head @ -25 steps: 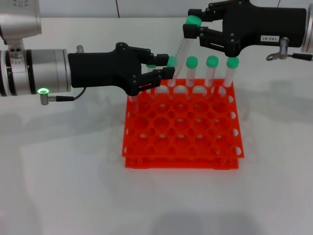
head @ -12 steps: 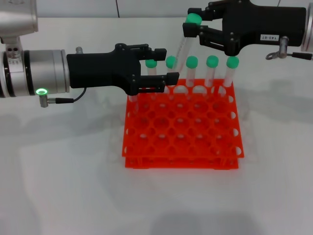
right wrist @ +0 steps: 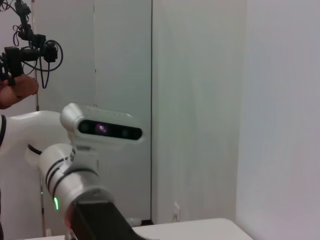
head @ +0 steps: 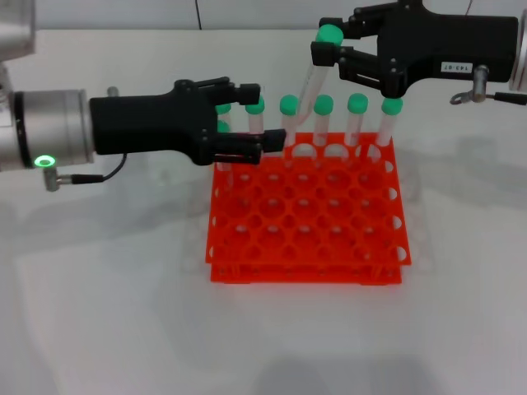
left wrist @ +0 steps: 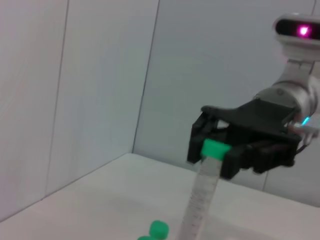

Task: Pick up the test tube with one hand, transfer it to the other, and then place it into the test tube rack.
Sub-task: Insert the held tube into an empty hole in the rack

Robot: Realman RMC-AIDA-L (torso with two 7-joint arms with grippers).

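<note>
The test tube (head: 310, 81), clear with a green cap, hangs tilted above the rack's back row. My right gripper (head: 328, 39), the labelled one, is shut on it just under the cap. The left wrist view shows the same hold: right gripper (left wrist: 216, 152) clamped on the test tube (left wrist: 200, 200). My left gripper (head: 260, 116), unlabelled, sits left of the tube's lower end, open and holding nothing. The orange-red test tube rack (head: 247, 276) stands on the white table below both grippers.
Several other green-capped tubes (head: 323, 123) stand upright in the rack's back row, right under the held tube. The rack's front rows show bare holes. The right wrist view shows the robot's left arm and a person's hand.
My left gripper has opened off the tube's lower end and drawn back to the left. The right gripper keeps the tube by its cap, nearly in the same spot.
</note>
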